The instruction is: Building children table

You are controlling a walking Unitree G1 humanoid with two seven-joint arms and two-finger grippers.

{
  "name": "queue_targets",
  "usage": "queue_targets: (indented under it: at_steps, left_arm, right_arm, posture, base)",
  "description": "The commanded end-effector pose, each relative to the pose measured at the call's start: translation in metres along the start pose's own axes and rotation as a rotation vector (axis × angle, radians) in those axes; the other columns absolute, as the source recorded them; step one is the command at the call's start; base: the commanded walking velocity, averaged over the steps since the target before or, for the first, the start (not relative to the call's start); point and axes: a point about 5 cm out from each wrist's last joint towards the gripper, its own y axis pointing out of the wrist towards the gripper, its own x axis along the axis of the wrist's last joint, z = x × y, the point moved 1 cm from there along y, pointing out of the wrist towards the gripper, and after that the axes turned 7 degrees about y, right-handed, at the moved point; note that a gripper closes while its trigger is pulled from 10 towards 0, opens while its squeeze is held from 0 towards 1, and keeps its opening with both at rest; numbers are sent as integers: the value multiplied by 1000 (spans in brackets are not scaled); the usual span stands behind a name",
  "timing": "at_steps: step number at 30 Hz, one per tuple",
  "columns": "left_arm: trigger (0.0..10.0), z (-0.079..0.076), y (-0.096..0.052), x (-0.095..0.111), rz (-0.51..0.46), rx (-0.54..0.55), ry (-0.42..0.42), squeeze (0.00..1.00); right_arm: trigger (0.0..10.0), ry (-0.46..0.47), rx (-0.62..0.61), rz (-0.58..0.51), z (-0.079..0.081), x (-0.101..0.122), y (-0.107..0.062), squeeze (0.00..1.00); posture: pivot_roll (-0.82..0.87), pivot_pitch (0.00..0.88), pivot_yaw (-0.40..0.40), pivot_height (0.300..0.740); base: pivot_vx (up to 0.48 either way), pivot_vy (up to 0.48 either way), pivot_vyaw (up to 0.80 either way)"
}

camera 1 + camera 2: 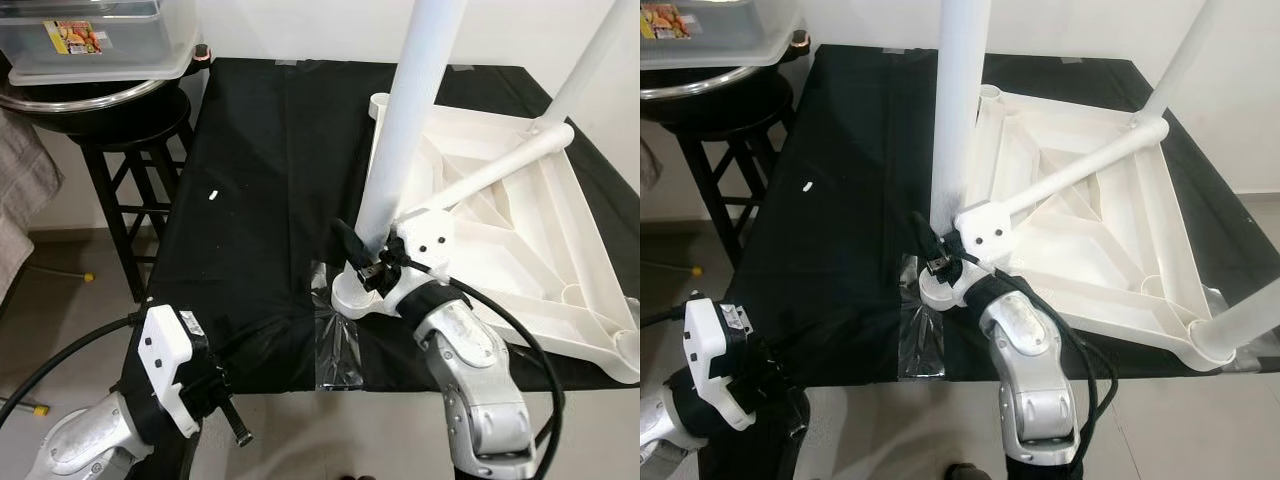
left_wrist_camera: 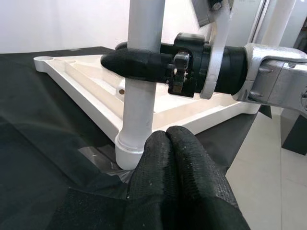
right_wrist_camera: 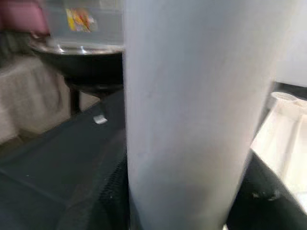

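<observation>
A white children's table top lies upside down on a black cloth. A white leg stands upright in its near-left corner socket. My right gripper is shut around the base of this leg, one black finger on each side. Other legs rise at the far right and near right. My left gripper hovers above the near-left part of the cloth, its fingertips pressed together on nothing, pointing toward the socket.
The black cloth covers the work table, with clear tape at the front edge. A small white piece lies on the cloth. A black stool carrying a metal bowl and plastic bin stands at left.
</observation>
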Motion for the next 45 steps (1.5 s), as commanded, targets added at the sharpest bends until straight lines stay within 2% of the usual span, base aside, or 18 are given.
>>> queue_targets:
  at_steps: [1, 3, 7, 9, 11, 15, 16, 17, 18, 19, 21, 25, 26, 27, 28, 29, 32, 45]
  left_arm:
    - [10000, -2, -1, -5, 18, -9, -7, 0]
    - [10000, -2, -1, -5, 18, -10, -7, 0]
    - [10000, -1, -1, -6, 17, -5, -7, 0]
    - [10000, 2, -1, -10, 28, 28, -9, 0]
    - [10000, 4, -1, -12, 33, 43, -9, 0]
    - [10000, 25, -3, -24, 59, 269, 8, 0]
    - [10000, 25, -3, -24, 59, 269, 8, 0]
    - [10000, 27, -3, -26, 59, 302, -6, 0]
    - [10000, 28, -2, -32, 80, 333, -56, 0]
    - [10000, 28, -2, -32, 80, 333, -56, 0]
    - [10000, 28, -3, -44, 128, 395, -132, 0]
    - [10000, 27, -5, -60, 197, 489, -228, 0]
    - [10000, 25, -6, -67, 226, 540, -256, 0]
    - [10000, 25, -6, -67, 226, 540, -256, 0]
    - [10000, 23, -6, -70, 239, 554, -264, 0]
    - [10000, 20, -6, -73, 250, 548, -259, 0]
    - [10000, 13, -4, -81, 264, 510, -244, 0]
    - [10000, 16, 1, -87, 256, 559, -232, 0]
  right_arm:
    - [10000, 46, 0, 101, -3, -22, -3, 1000]
    - [10000, 79, 36, 84, 0, -20, -2, 1000]
    - [10000, 85, 79, 53, 3, -15, -5, 1000]
    - [10000, 43, 78, 42, 2, -18, -16, 1000]
    - [10000, 21, 76, 41, 2, -19, -21, 1000]
    - [10000, -43, 57, 71, -1, -32, -41, 1000]
    - [10000, -43, 57, 71, -1, -32, -41, 1000]
    - [10000, -52, 58, 77, -1, -34, -45, 1000]
    - [10000, -64, 63, 80, -1, -36, -50, 1000]
    - [10000, -64, 63, 80, -1, -36, -50, 1000]
    - [10000, -79, 68, 84, -1, -38, -57, 1000]
    - [10000, -85, 61, 81, -2, -41, -60, 1000]
    - [10000, -68, 74, 72, -2, -42, -59, 894]
    - [10000, -68, 74, 72, -2, -42, -59, 894]
    - [10000, -62, 93, 66, 0, -42, -58, 722]
    - [10000, -64, 125, 59, 3, -42, -57, 0]
    - [10000, -64, 175, 50, 8, -44, -57, 0]
    - [10000, -49, 216, 52, 8, -53, -52, 0]
  posture:
    - [40, 185, -80, 740]
    - [40, 185, -80, 740]
    - [34, 185, -81, 740]
    - [22, 185, -77, 740]
    - [21, 184, -76, 740]
    - [6, 179, -65, 740]
    - [6, 179, -65, 740]
    - [-5, 175, -59, 740]
    - [-13, 171, -55, 740]
    - [-13, 171, -55, 740]
    - [-21, 164, -53, 740]
    - [-28, 153, -48, 740]
    - [-28, 144, -46, 740]
    - [-28, 144, -46, 740]
    - [-28, 141, -46, 740]
    - [-27, 136, -47, 740]
    - [-24, 125, -50, 740]
    - [-32, 80, -42, 740]
  base:
    - [0, 0, 0]
    - [0, 0, 0]
    - [0, 0, 0]
    - [0, 0, 0]
    - [0, 0, 0]
    - [0, 0, 0]
    - [0, 0, 0]
    - [0, 0, 0]
    - [0, 0, 0]
    - [0, 0, 0]
    - [0, 0, 0]
    - [0, 0, 0]
    - [0, 0, 0]
    - [0, 0, 0]
    - [0, 0, 0]
    - [0, 0, 0]
    - [0, 0, 0]
    - [0, -407, 0]
